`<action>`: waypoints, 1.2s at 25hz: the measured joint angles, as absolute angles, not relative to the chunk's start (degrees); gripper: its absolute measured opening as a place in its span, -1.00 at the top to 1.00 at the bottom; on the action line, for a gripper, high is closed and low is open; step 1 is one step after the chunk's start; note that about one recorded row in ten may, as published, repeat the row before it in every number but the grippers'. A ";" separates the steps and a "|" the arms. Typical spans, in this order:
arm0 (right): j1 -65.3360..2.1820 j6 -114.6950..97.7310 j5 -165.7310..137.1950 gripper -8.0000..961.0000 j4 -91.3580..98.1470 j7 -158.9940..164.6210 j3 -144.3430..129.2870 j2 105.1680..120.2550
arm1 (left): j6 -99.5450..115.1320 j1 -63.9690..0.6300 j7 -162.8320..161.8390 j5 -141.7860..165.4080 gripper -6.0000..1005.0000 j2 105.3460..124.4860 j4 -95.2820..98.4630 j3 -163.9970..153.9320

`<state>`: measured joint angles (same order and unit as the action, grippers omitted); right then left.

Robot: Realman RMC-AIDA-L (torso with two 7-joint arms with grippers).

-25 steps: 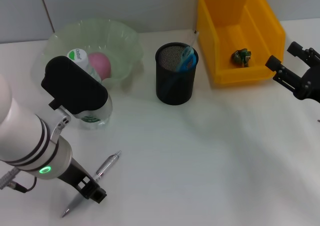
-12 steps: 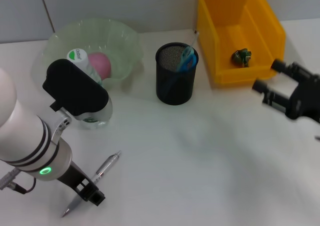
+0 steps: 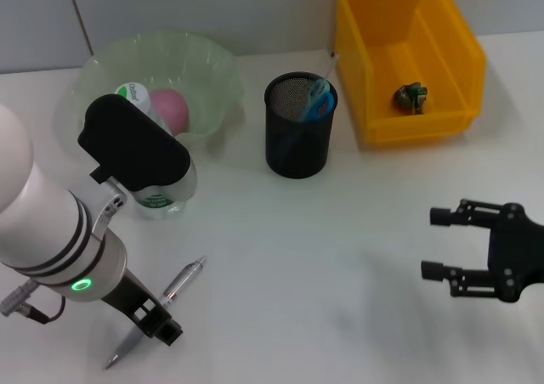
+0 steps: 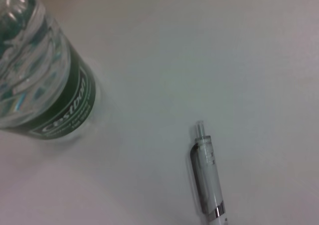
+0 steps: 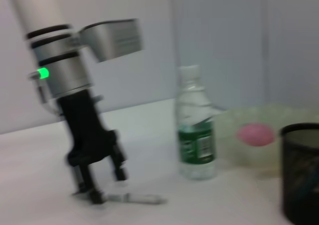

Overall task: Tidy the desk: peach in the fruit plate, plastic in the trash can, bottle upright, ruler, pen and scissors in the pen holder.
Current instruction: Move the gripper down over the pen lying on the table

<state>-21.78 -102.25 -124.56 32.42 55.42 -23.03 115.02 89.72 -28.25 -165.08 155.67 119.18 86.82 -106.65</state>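
Note:
A silver pen (image 3: 180, 284) lies on the white desk at the front left, and my left gripper (image 3: 158, 324) stands open over its lower half. The left wrist view shows the pen (image 4: 209, 180) beside the upright bottle (image 4: 42, 85). The bottle (image 3: 160, 184) stands in front of the green fruit plate (image 3: 212, 70), which holds the pink peach (image 3: 170, 108). Blue scissors (image 3: 319, 100) and a thin ruler (image 3: 329, 66) stick out of the black mesh pen holder (image 3: 296, 142). Crumpled green plastic (image 3: 412, 96) lies in the yellow trash can (image 3: 463, 53). My right gripper (image 3: 431, 244) hovers open at the front right.
The right wrist view looks across the desk at the left arm's gripper (image 5: 102, 182) over the pen (image 5: 137, 199), the bottle (image 5: 195, 135), the peach (image 5: 255, 134) and the pen holder (image 5: 301, 170). A grey wall (image 3: 212, 10) backs the desk.
My right gripper has swung away from the yellow trash can toward the desk's front right and turned to face left. The left arm has barely shifted over the pen.

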 joint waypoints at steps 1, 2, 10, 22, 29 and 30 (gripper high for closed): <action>-21.95 -102.47 -125.08 -0.57 32.42 55.42 -23.03 115.06 | 89.73 -28.29 -165.10 155.60 -0.35 119.18 86.82 -106.63; -22.01 -102.49 -125.43 -0.57 32.45 55.42 -23.04 115.16 | 89.73 -28.33 -165.11 155.52 -0.34 119.17 86.82 -106.61; -22.06 -102.12 -125.44 -0.57 32.58 55.86 -22.85 115.31 | 89.54 -28.95 -165.14 154.61 -0.31 119.18 86.23 -106.30; -22.06 -101.17 -125.33 -0.57 32.33 56.05 -22.50 115.48 | 89.59 -29.83 -165.15 154.27 -0.13 119.18 84.54 -106.34; -22.13 -101.05 -125.33 -0.57 32.49 56.13 -22.75 115.94 | 89.69 -30.05 -165.15 154.25 -0.03 119.18 84.25 -106.38; -22.15 -100.96 -125.33 -0.57 32.50 56.14 -22.76 115.97 | 89.68 -30.13 -165.15 154.22 -0.02 119.18 83.95 -106.37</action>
